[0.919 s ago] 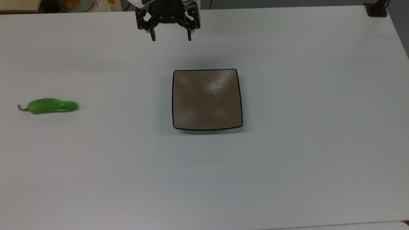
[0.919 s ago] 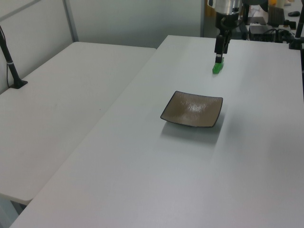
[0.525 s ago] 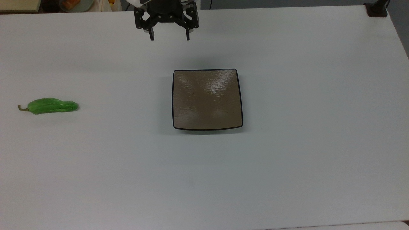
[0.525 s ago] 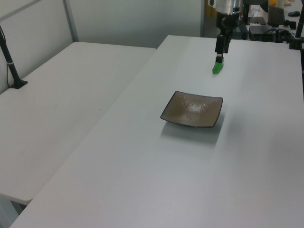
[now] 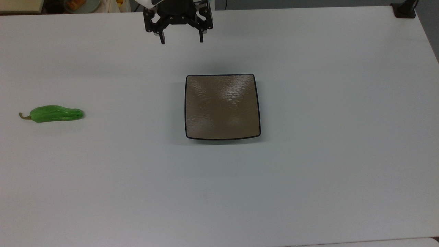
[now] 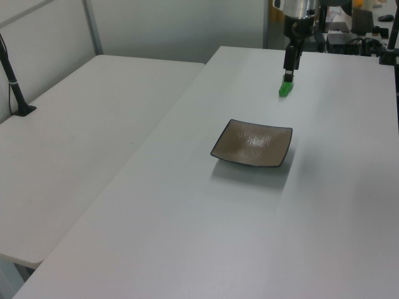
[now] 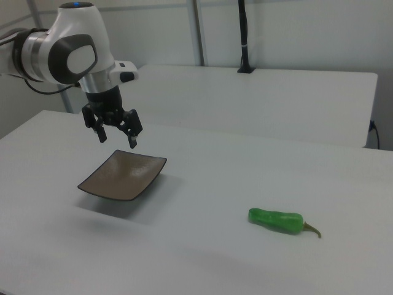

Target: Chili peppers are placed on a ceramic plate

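Gripper [image 5: 181,41] practically unmoved since earlier top view, jaws spread wide, empty, hovering beyond plate [image 5: 222,106]. Pepper [image 5: 55,114] lay on table [image 5: 325,171], well apart at top view's left. Nothing done; reach, grasp, placing left.

Bare white table [image 5: 308,178] lies all around the green chili pepper [image 5: 55,114]. The square plate [image 5: 222,106] sits well apart from it, with open tabletop between them.
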`<control>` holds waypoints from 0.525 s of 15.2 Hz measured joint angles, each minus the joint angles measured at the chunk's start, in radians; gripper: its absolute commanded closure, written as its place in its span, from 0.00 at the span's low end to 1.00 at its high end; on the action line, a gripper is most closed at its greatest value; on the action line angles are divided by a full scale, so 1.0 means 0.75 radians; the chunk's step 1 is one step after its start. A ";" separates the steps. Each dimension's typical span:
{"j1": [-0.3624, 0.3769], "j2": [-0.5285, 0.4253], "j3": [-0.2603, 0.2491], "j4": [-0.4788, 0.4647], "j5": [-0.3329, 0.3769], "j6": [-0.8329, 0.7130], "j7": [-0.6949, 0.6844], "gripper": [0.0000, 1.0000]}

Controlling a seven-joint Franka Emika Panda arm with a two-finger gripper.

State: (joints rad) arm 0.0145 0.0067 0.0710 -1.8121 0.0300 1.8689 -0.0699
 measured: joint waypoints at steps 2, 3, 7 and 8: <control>-0.010 0.000 -0.003 0.000 0.000 0.000 -0.123 0.00; -0.019 0.000 -0.005 0.000 0.000 0.000 -0.192 0.00; -0.047 0.000 -0.028 0.000 -0.012 0.000 -0.471 0.00; -0.049 0.000 -0.034 0.000 -0.038 0.000 -0.518 0.00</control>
State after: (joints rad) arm -0.0224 0.0068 0.0455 -1.8121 0.0016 1.8689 -0.4583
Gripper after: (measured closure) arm 0.000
